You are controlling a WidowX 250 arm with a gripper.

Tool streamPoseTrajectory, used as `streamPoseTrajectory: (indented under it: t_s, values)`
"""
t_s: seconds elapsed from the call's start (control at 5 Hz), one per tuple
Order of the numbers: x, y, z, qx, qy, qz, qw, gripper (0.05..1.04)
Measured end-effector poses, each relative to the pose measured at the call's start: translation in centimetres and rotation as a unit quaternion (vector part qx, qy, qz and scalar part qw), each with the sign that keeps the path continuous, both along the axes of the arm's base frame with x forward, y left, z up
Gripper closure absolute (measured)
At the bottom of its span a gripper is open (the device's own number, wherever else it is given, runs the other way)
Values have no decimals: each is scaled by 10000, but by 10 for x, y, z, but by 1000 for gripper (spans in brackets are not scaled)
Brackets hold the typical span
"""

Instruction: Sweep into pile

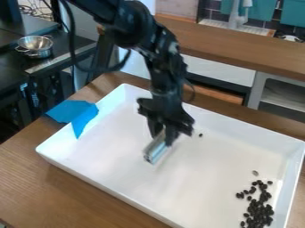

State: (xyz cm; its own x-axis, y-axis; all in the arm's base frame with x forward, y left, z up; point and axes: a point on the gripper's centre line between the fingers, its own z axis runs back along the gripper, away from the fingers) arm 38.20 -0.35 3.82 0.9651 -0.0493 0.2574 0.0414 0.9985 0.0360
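Camera view: gripper [162, 140] over tray [113, 142]
Jaws: pinching silvery tool [155, 151]
Beans [258, 211]: well apart from jaws
Surface: wooden table [42, 191]
Room: metal bowl [39, 54]

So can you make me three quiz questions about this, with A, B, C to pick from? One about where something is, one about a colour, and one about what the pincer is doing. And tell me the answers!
1. Where are most of the beans?
A) Under the pincer
B) At the lower right of the tray
C) Outside the tray

2. What colour is the sheet at the tray's left side?
A) Blue
B) Red
C) Yellow

3. What is the pincer doing?
A) Lying on its side
B) Hanging with nothing in it
C) Holding a shiny tool

Answers:
1. B: the dark heap is in that part of the tray.
2. A: the sheet over the edge is bright blue.
3. C: the tool sticks out below the pincer.
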Motion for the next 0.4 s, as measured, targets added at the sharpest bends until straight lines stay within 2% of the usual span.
streamPoseTrajectory:
  t_s: [0.2, 0.4]
  values:
    - [20, 40, -3, 64, -123, 492, 9987, 723]
    - [30, 54, -14, 270, -171, 716, 9969, 723]
